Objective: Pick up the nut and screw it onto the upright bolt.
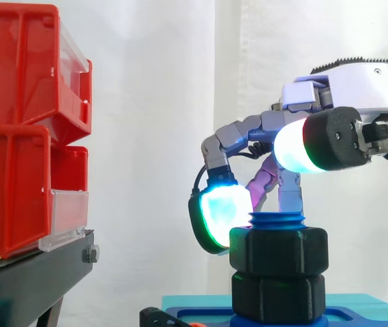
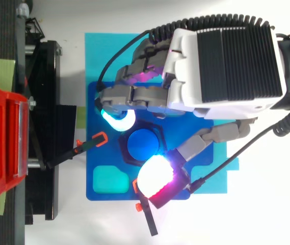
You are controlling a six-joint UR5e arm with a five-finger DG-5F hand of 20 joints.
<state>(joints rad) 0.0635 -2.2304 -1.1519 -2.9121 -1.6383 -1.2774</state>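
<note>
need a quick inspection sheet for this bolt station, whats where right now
surface: blue plate on a cyan mat
job's things: black nut sits on the upright blue bolt, bolt top showing above it; second black hex piece below
clutter: two orange-tipped black clamps at the plate's edges
hand: hand curled round the nut, one glowing pad against its side
cables: coiled black cable over the hand, thin black leads to the glowing pads
surroundings: red bins on a black stand, white curtain behind

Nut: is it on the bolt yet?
Yes, the nut sits around the bolt, whose blue threaded top pokes out above it.
</note>
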